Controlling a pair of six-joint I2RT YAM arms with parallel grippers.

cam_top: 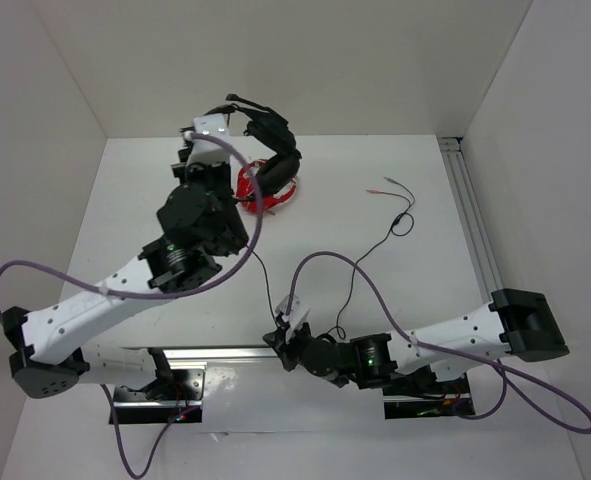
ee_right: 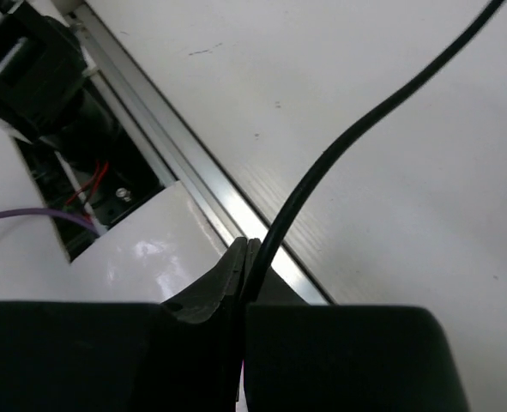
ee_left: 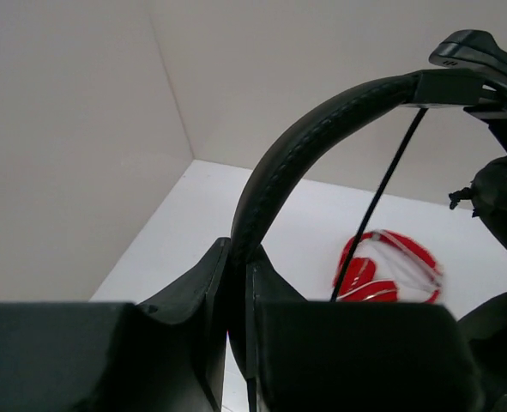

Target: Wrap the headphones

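The black headphones (cam_top: pixel 275 150) hang lifted at the far back of the table. My left gripper (ee_left: pixel 238 257) is shut on their padded headband (ee_left: pixel 322 129). One earcup (ee_left: pixel 502 206) shows at the right edge of the left wrist view. Their thin black cable (cam_top: pixel 260 270) drops from the headset toward the near edge of the table. There my right gripper (ee_right: pixel 251 251) is shut on the cable (ee_right: pixel 365 120), low over the table. Beyond that grip the cable loops right and back, and ends in plugs (cam_top: pixel 385 187) lying on the table.
Smaller red headphones (cam_top: pixel 267 190) lie on the table under the black headset. An aluminium rail (ee_right: pixel 176 163) runs along the near edge beside my right gripper, and another rail (cam_top: pixel 470 215) runs along the right side. White walls enclose the back and sides.
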